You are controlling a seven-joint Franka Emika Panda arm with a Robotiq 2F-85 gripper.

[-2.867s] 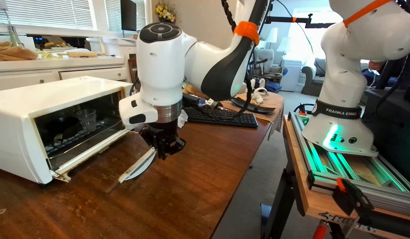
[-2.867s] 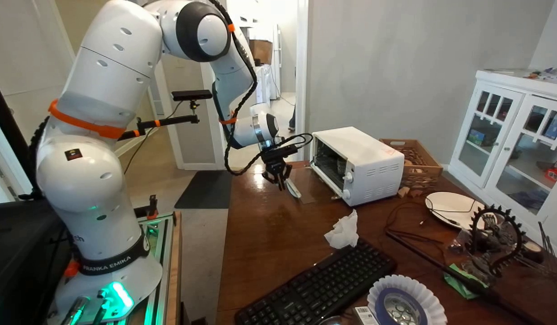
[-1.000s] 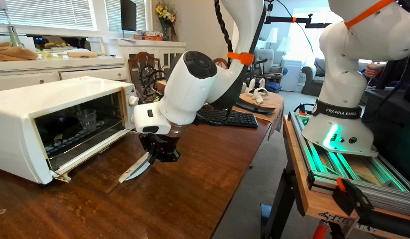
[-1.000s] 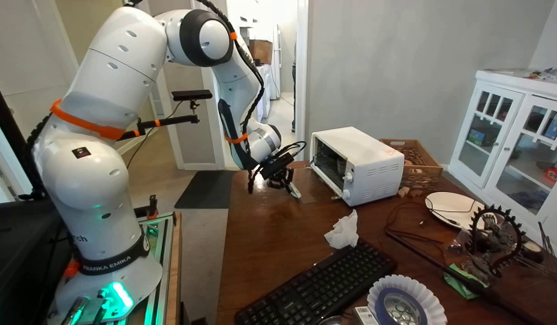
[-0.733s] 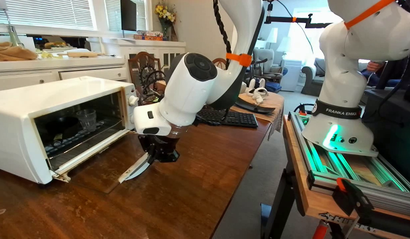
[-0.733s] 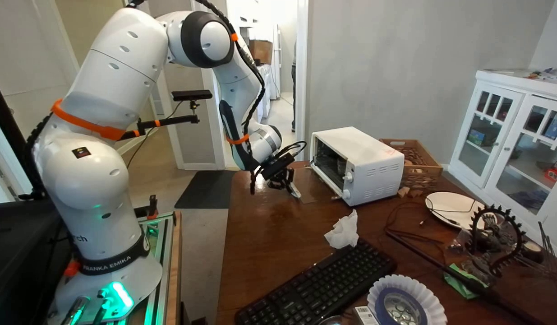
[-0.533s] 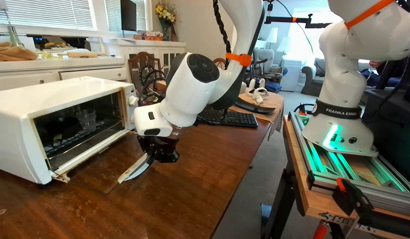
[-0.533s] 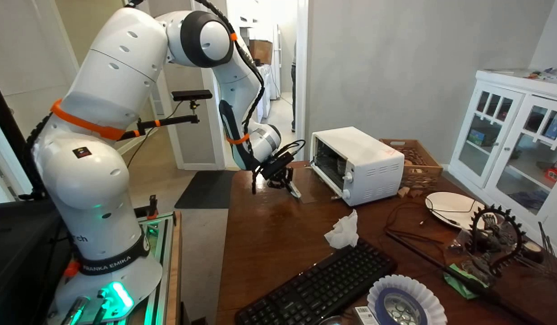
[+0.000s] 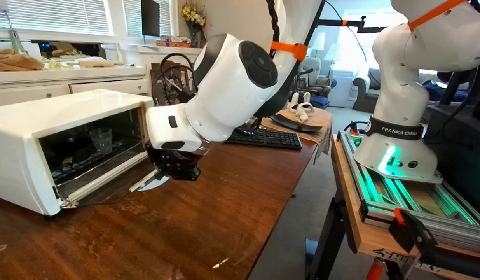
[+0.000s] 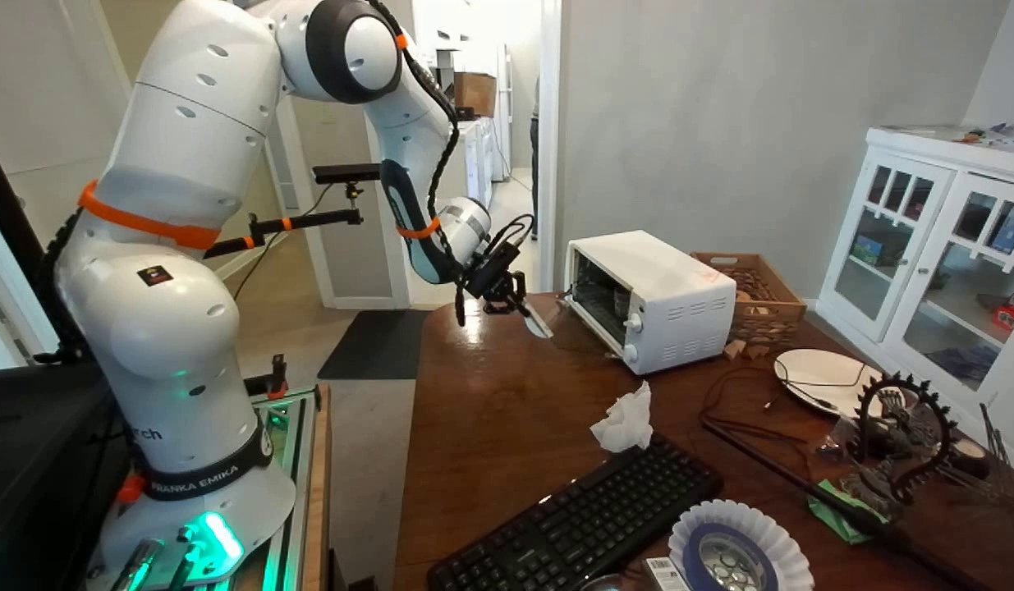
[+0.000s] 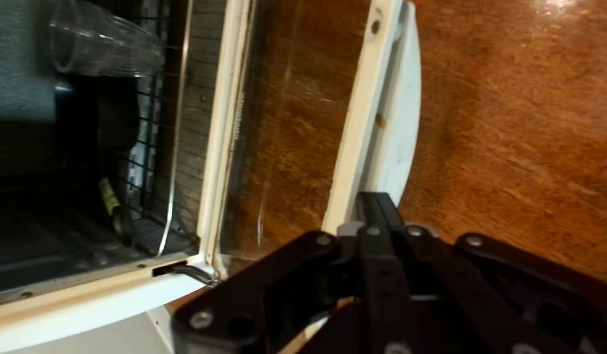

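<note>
Fingers (image 11: 389,212) pressed together, pinching nothing visible; tips against or just beside the white handle (image 11: 404,118) of the glass door (image 11: 288,123), contact unclear. Door open, seemingly tilted up off the table (image 9: 166,233), between toaster oven (image 9: 80,103) and the table's robot-side edge. Clear cup (image 9: 103,140) and dark pan (image 9: 77,149) inside. Risk: handle not clamped, so slipping tips could let the door drop; the jolt might topple the cup.

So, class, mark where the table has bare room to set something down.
The table has a bare strip along its robot-side edge, bordered by the keyboard, the crumpled tissue and the open oven door. It is crowded beyond the keyboard, with a black rod, plate and fluted white object, and tight at the door, by the shut hand.
</note>
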